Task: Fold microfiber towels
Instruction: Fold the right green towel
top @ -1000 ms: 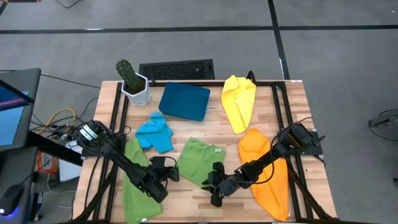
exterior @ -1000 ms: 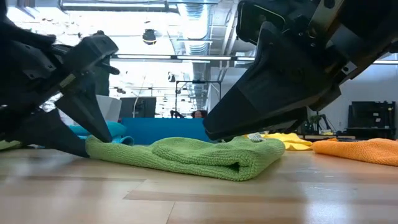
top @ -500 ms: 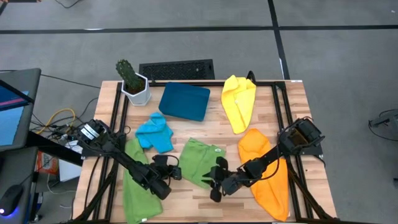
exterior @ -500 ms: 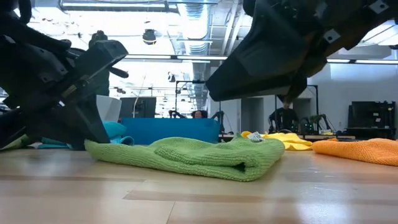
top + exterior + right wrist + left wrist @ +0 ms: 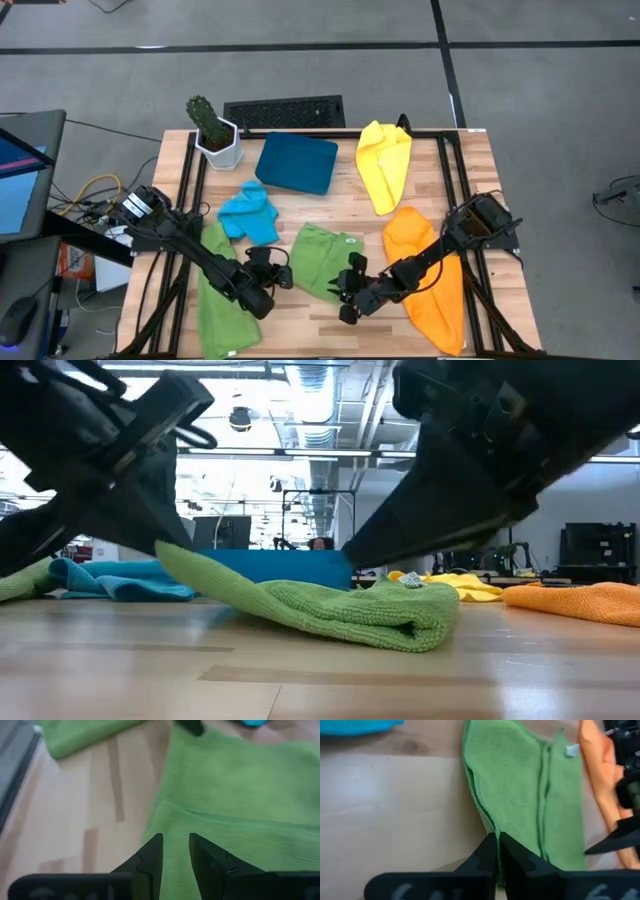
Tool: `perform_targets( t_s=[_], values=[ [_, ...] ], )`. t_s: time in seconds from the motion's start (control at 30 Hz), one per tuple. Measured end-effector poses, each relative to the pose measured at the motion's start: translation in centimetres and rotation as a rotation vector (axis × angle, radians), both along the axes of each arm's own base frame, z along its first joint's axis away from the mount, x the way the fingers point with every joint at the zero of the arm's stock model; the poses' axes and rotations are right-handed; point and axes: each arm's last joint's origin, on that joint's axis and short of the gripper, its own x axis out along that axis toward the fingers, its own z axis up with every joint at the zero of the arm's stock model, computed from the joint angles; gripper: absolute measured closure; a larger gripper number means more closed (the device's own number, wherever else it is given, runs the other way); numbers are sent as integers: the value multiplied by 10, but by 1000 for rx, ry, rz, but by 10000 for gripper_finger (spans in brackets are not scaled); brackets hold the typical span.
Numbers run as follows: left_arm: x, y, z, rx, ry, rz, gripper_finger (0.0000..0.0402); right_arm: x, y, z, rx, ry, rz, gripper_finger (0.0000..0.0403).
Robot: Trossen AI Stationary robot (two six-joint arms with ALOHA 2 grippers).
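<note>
Left gripper closed on the towel edge and lifted it since a second ago; right arm barely shifted.

Left gripper (image 5: 277, 276) now has its fingers together, clamped on the left edge of the centre green towel (image 5: 322, 262), raised clear of the table (image 5: 350, 205) in the low view. Remainder of that towel lies to the gripper's right, its fold running near-to-far. Right gripper (image 5: 349, 293) hovers over the towel's near-right corner, fingers (image 5: 150, 854) apart, holding nothing. Judgement: the fold turns on carrying the held edge rightward across the cloth; the left arm holds it. Other towels lie apart.
</note>
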Motion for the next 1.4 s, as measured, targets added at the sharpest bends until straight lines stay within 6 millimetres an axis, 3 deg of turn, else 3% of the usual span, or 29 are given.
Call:
perform_targets(
  t_s=[0.13, 0.4, 0.63, 0.77, 0.93, 1.07, 1.2, 1.4],
  values=[
    [5, 2, 4, -8, -4, -38, 401, 2, 2, -16, 18, 10, -5, 283],
    [24, 8, 11, -25, -1, -181, 401, 10, -9, -26, 29, 33, -19, 283],
    [45, 12, 30, -3, 12, -317, 401, 13, -12, -29, 40, 51, -1, 283],
    [57, 14, 43, 29, 6, -393, 401, 10, -14, -11, 40, 36, -5, 283],
    [66, 19, 51, 60, 3, -441, 401, -3, -10, 41, 29, -43, -44, 283],
    [68, 22, 51, 74, 13, -457, 401, -25, -5, 50, -29, 0, -115, 283],
    [70, 24, 50, 90, 21, -500, 401, -40, 3, 31, -64, 60, -214, 283],
    [77, 23, 46, 80, 1, -591, 401, -38, 11, -7, -17, 109, -249, 283]
  ],
)
